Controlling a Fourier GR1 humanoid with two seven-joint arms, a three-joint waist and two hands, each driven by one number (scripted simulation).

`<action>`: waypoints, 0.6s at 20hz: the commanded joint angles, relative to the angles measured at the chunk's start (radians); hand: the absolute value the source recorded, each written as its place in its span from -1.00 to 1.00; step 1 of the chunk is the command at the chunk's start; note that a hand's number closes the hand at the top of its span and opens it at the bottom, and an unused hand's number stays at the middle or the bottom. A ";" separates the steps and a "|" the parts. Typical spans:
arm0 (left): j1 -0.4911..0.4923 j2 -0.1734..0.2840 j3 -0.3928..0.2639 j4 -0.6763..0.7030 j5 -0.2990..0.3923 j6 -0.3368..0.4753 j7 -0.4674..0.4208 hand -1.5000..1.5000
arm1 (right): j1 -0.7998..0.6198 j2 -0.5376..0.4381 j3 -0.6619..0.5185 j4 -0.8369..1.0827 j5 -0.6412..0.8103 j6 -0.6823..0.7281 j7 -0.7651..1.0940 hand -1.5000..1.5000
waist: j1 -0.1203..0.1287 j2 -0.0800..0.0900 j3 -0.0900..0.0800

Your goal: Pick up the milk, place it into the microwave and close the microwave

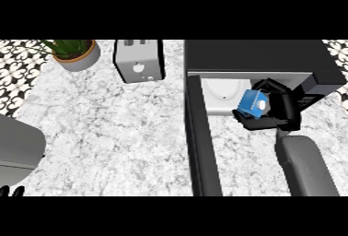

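Note:
The milk (255,103) is a small blue carton with a white spot, held at the mouth of the black microwave (258,56). My right hand (280,107) is shut on it, fingers and thumb curled round its sides. The carton is not yet over the white plate (221,92) inside the microwave's cavity. The microwave's door (202,143) stands swung open toward me, seen edge-on as a long black bar left of my right forearm. Only the fingertips of my left hand (12,191) show at the lower left edge, resting.
A silver toaster (139,61) stands on the marble counter (115,133) left of the microwave. A potted plant (73,51) is at the back left. A grey rounded object (19,146) sits at the left edge.

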 commanded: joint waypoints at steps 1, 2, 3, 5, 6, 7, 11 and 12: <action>-0.035 0.022 0.040 0.036 0.032 -0.023 0.010 -1.00 | -0.206 0.012 -0.013 0.201 0.035 -0.049 0.016 1.00 | 0.024 0.012 -0.001; -0.034 0.013 0.035 0.048 0.023 -0.028 -0.014 -1.00 | -0.196 0.015 -0.011 0.229 0.040 -0.049 -0.007 1.00 | 0.026 0.012 -0.001; -0.006 0.009 -0.003 -0.046 0.030 -0.010 0.054 -1.00 | -0.219 -0.011 -0.027 0.240 0.031 -0.036 0.007 1.00 | 0.029 0.013 0.000; -0.009 0.020 0.019 0.036 0.020 -0.048 -0.010 -1.00 | -0.232 -0.013 -0.037 0.266 0.030 -0.051 0.005 1.00 | 0.036 0.013 -0.001; 0.000 0.007 -0.025 -0.008 -0.007 -0.034 0.009 -1.00 | -0.248 -0.006 -0.024 0.277 0.050 -0.068 -0.004 1.00 | 0.049 0.016 0.000; 0.009 0.027 0.028 -0.002 0.028 -0.045 0.006 -1.00 | -0.259 -0.041 -0.042 0.273 0.037 -0.049 0.010 1.00 | 0.050 0.015 -0.001; -0.053 0.036 0.049 0.028 0.037 -0.042 0.017 -1.00 | -0.253 -0.016 -0.032 0.327 0.078 -0.122 -0.059 1.00 | 0.057 0.023 -0.001; -0.058 0.022 0.010 0.024 0.013 -0.040 0.013 -1.00 | -0.279 -0.028 -0.041 0.331 0.079 -0.132 -0.069 1.00 | 0.071 0.028 0.000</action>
